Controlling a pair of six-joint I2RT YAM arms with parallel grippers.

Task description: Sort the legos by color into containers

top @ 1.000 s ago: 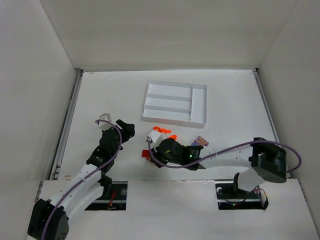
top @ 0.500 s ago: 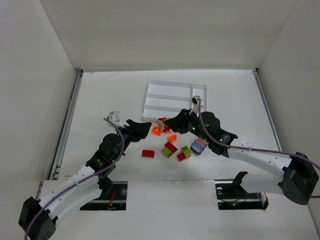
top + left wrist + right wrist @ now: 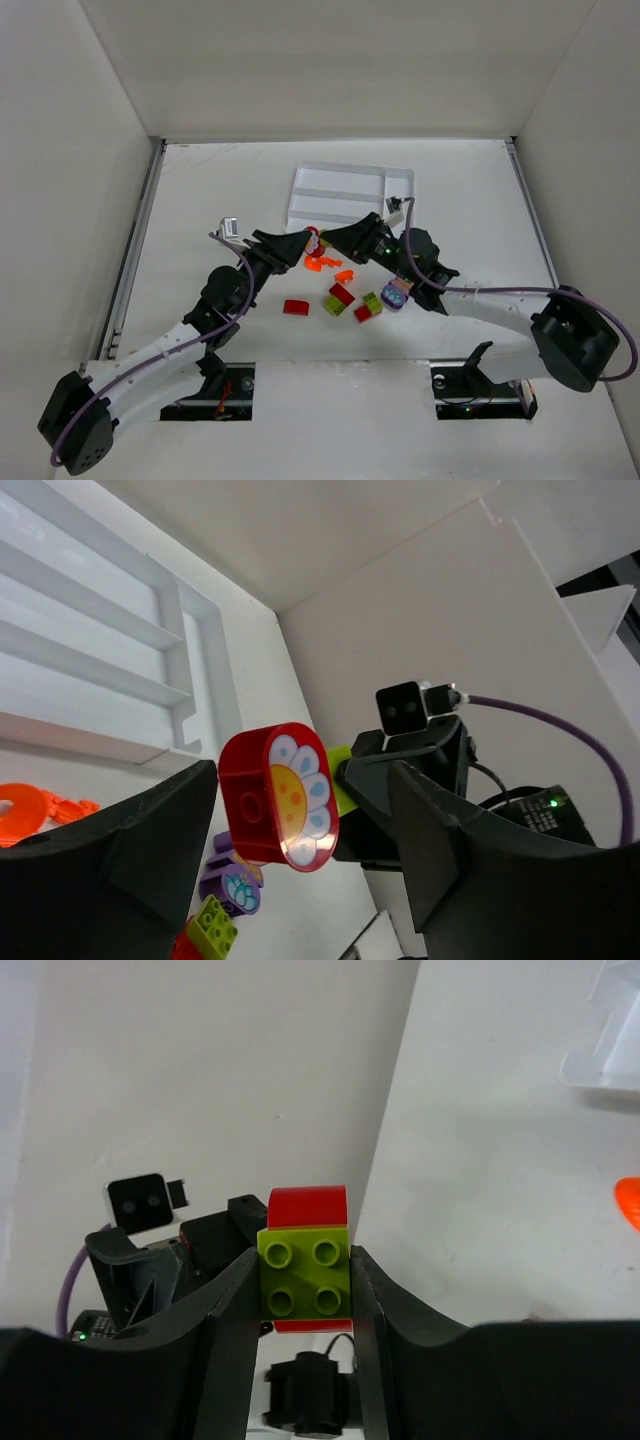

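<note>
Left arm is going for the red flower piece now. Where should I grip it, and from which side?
Pinch the red flower piece across its flat flower face and back, not the rounded rim, which is probably slippery. Come from the side opposite the right gripper, which is shut on the lime green brick behind it.

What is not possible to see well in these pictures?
- Top view: lime green brick, almost hidden by the right gripper holding it.
- Left wrist view: orange ring piece, partly behind a finger of the left gripper.
- Right wrist view: orange shape, cut by the right edge.
</note>
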